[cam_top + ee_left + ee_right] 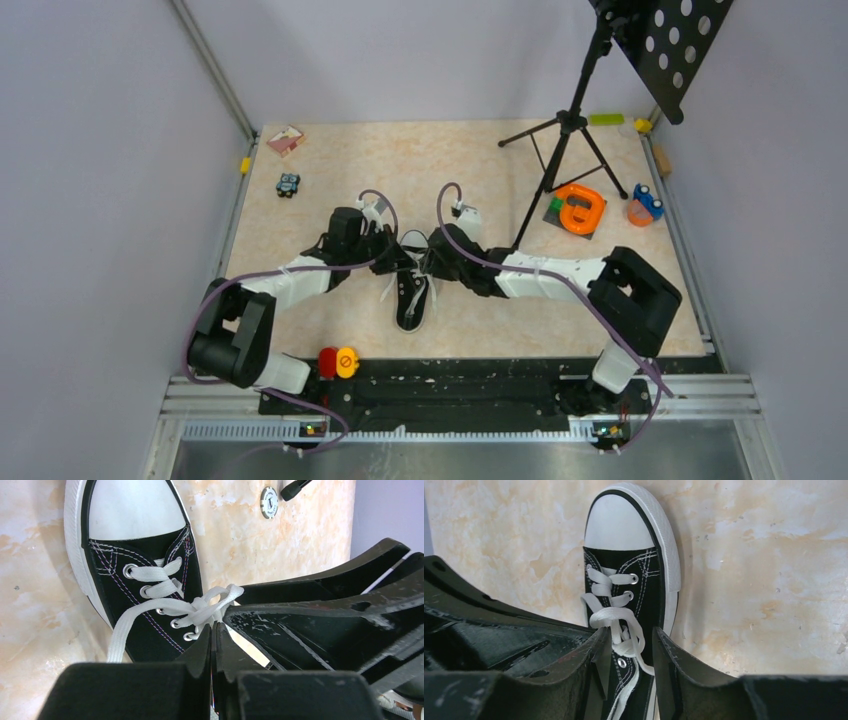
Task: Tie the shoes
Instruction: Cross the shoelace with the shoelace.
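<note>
Top view: black sneaker [413,300] central on bench [480,160], nearer the near edge, white laces [388,290] beneath both arms. Left wrist: left gripper [214,627] closed at lace crossing, hold unconfirmed. Right wrist: right gripper [631,632] narrowly parted around one strand. Knot-forming step; next, probably: pinch strand, pull outward.

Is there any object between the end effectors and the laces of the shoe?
No, nothing visible is in the way. The right end effector has its fingers open on both sides of a lace, and the left end effector is closed at the crossed laces of the sneaker.
</note>
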Motion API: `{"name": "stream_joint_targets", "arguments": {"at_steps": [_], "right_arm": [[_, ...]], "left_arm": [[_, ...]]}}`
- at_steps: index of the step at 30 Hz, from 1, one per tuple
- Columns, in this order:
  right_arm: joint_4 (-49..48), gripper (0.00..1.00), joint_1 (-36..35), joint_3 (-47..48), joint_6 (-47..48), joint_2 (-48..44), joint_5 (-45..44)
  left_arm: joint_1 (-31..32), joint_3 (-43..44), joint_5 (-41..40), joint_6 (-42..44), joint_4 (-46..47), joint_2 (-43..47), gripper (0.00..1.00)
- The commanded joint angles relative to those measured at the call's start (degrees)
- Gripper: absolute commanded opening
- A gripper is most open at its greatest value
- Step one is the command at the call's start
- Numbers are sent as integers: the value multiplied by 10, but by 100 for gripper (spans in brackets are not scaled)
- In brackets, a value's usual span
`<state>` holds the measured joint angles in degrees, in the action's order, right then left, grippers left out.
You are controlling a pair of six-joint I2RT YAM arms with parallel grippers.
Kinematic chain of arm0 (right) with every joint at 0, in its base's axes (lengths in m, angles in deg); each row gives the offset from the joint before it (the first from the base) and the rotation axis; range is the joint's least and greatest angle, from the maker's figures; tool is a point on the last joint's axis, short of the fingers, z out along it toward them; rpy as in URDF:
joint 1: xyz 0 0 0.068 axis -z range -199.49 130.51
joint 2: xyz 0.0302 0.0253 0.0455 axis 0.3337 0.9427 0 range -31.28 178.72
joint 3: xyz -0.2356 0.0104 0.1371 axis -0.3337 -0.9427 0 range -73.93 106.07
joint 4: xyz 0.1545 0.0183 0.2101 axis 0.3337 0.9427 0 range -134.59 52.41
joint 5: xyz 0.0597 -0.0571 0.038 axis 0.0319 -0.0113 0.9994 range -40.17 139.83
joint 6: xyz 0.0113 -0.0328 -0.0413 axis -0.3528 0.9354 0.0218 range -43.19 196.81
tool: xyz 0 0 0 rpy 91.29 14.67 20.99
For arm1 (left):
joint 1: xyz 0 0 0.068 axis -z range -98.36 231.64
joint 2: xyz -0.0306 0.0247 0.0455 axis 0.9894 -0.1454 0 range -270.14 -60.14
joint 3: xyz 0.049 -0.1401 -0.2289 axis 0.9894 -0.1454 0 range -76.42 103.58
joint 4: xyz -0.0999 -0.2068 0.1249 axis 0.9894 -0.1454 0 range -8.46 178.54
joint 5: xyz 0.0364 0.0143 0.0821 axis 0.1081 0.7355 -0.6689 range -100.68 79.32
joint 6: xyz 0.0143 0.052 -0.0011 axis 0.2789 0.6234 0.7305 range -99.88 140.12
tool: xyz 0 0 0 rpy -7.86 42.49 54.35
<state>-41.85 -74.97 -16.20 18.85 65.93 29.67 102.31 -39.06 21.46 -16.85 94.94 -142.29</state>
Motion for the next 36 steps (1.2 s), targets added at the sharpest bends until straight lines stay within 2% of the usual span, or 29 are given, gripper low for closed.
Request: {"name": "stream_joint_targets", "arguments": {"at_steps": [1,5,8,12,14,18,24,32,36], "right_arm": [[-23,40,-4,-11,30,-50,2],[-48,45,-2,-44,52,-92,-6],[-93,43,23,-83,79,-120,13],[-191,34,92,-131,141,-130,134],[-187,32,118,-117,180,-115,192],[-162,32,121,-99,224,-94,237],[-193,30,118,-105,218,-64,305],[-212,28,105,-112,218,-60,336],[-242,32,103,-137,212,-64,357]], "left_arm": [[-2,17,6,5,15,9,0],[-3,23,7,11,5,13,0],[-3,24,6,13,1,16,0],[-3,29,11,18,-8,13,0],[-3,31,12,20,-13,12,0],[-4,36,9,23,-20,15,0],[-4,37,5,19,-19,15,0],[-4,42,6,20,-22,12,0],[-4,43,5,20,-23,11,0]]}}
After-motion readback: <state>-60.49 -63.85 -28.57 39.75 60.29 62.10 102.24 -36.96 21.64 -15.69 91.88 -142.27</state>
